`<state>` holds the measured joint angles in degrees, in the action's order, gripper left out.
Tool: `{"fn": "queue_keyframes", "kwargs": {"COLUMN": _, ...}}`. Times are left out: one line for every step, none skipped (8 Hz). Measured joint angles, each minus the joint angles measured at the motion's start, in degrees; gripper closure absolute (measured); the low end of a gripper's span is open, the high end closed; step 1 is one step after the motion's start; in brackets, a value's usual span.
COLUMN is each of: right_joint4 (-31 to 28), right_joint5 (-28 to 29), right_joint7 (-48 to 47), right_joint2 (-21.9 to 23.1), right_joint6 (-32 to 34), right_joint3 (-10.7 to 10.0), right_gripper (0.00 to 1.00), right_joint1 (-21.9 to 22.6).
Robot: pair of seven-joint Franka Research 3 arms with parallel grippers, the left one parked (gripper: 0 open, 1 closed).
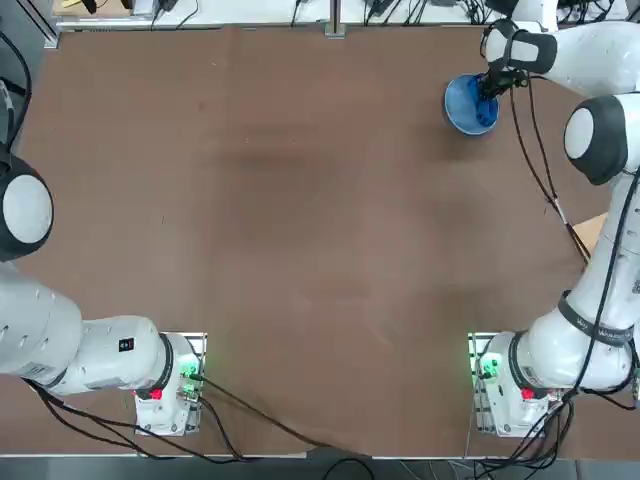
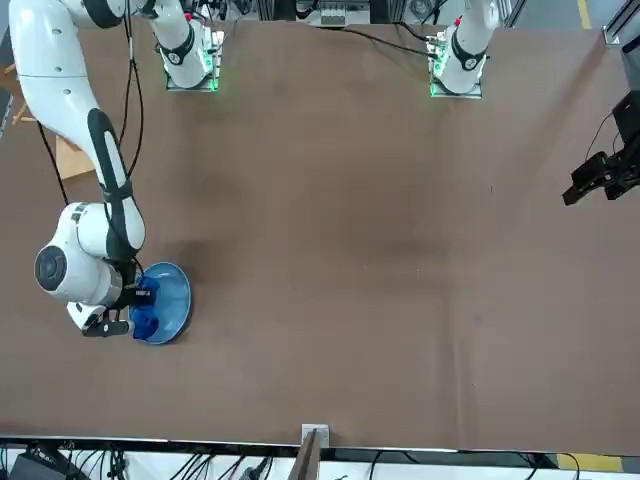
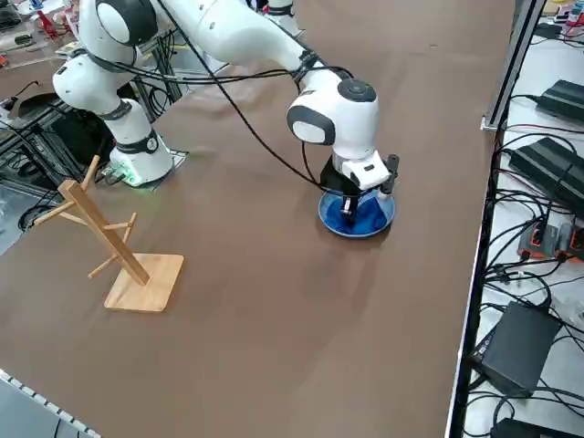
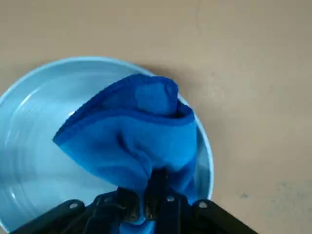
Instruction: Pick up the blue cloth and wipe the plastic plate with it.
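The plastic plate [image 1: 462,102] is a small round light-blue dish at the far right of the table, also seen in the front view [image 2: 172,297], the side view [image 3: 330,219] and the wrist view [image 4: 34,146]. The blue cloth [image 4: 134,141] is bunched up and rests on the plate's inside, its folds spreading over the half nearest the fingers. My right gripper [image 4: 155,187] stands right over the plate, shut on the blue cloth, pinching a gathered fold. The cloth shows as a dark blue lump [image 2: 144,312] under the hand [image 3: 356,215].
A wooden peg stand [image 3: 117,245] sits on the table near the right arm's base, well away from the plate. The table's far edge [image 1: 330,28] runs close behind the plate. Cables and black boxes [image 3: 525,342] lie on the floor beyond the right edge.
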<state>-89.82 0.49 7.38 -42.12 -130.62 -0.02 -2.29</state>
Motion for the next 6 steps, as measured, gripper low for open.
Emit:
{"fn": "queue_keyframes", "kwargs": {"right_joint4": -1.28, "right_joint5": 0.00, "right_joint7": -0.20, "right_joint2": 0.78, "right_joint6": 0.08, "right_joint3": 0.00, "right_gripper": 0.94, "right_joint1": 0.68}}
{"fn": "queue_keyframes", "kwargs": {"right_joint4": -2.48, "right_joint5": 0.00, "right_joint7": -0.94, "right_joint2": 1.51, "right_joint6": 0.18, "right_joint3": -0.01, "right_gripper": 0.94, "right_joint1": 1.72}}
{"fn": "queue_keyframes", "kwargs": {"right_joint4": -3.25, "right_joint5": -0.01, "right_joint7": -2.24, "right_joint2": 1.97, "right_joint6": 0.24, "right_joint3": -0.03, "right_gripper": 0.94, "right_joint1": 2.95}}
{"fn": "queue_keyframes", "kwargs": {"right_joint4": -3.67, "right_joint5": -0.01, "right_joint7": -3.67, "right_joint2": 2.22, "right_joint6": 0.27, "right_joint3": -0.03, "right_gripper": 0.94, "right_joint1": 4.25}}
{"fn": "queue_keyframes", "kwargs": {"right_joint4": -3.78, "right_joint5": -0.01, "right_joint7": -5.04, "right_joint2": 2.29, "right_joint6": 0.28, "right_joint3": -0.06, "right_gripper": 0.94, "right_joint1": 5.41}}
{"fn": "queue_keyframes", "kwargs": {"right_joint4": -3.80, "right_joint5": -0.01, "right_joint7": -5.84, "right_joint2": 2.29, "right_joint6": 0.27, "right_joint3": -0.09, "right_gripper": 0.94, "right_joint1": 6.20}}
